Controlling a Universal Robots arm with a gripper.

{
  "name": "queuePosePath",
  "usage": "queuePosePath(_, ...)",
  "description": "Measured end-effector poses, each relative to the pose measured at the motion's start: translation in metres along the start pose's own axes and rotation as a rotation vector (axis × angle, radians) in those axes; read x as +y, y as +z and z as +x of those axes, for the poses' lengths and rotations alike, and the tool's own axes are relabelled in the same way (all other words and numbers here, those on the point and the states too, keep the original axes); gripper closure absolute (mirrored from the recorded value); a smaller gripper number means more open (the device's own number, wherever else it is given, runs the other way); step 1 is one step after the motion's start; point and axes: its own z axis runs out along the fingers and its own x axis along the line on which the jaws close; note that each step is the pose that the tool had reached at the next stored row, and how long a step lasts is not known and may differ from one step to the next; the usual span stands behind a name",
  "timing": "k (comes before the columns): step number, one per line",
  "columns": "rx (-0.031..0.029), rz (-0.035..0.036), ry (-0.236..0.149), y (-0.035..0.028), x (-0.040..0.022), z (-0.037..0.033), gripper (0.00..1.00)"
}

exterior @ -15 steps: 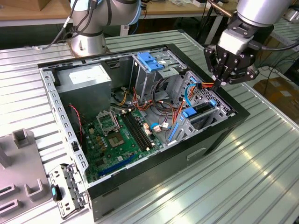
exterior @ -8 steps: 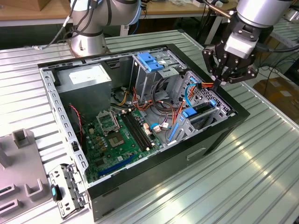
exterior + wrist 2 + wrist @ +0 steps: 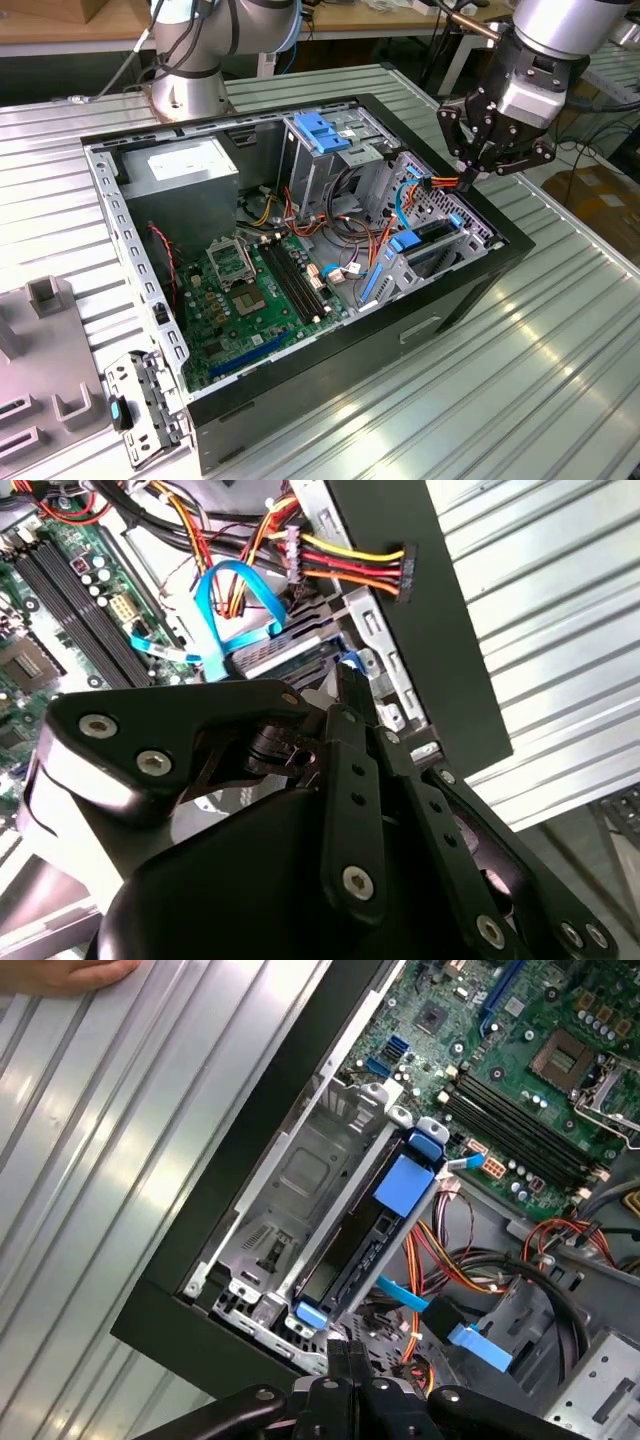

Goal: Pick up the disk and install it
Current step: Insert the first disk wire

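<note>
Claw point(image 3: 468, 175) looks clenched with nothing in it, tips hanging just over the drive cage point(image 3: 300, 1175) in the case's corner on the exterior view's right. Going across the case from the exterior view's left, you've got the power supply point(image 3: 190, 170) in the far corner, the motherboard point(image 3: 250, 290) on the floor, the light-blue latch plate point(image 3: 320, 130) sticking up mid-case, then the cage. The disk point(image 3: 355, 1250) is already sitting in the cage slot with its blue rails along it, one blue end tab just beside the fingertips in the first wrist view. Can't tell if it's fully seated. My worry is the power connector with its red/yellow/orange wires point(image 3: 350, 565) and the looped blue data cable point(image 3: 215, 605), both right next to the claw. Any sideways move could snag them, and an off-centre push could jam the rails. It's tight in there, with the black case wall point(image 3: 485, 270) just outside the cage and wires on the inside, so I'd guess straight up is the only free way. Past the wall there's room over the slatted table point(image 3: 520, 400), though someone's hand point(image 3: 60, 972) rests on it.
</note>
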Motion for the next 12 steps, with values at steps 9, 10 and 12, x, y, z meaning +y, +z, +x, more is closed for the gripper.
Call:
queuePosePath(9, -0.0009, 0.0003, -0.009, 0.0044, -0.0285, 0.0027, 0.89)
queuePosePath(10, -0.0008, 0.0002, -0.011, 0.005, -0.0308, 0.0037, 0.89)
queuePosePath(12, -0.002, 0.0007, -0.02, 0.0064, -0.0339, 0.0055, 0.89)
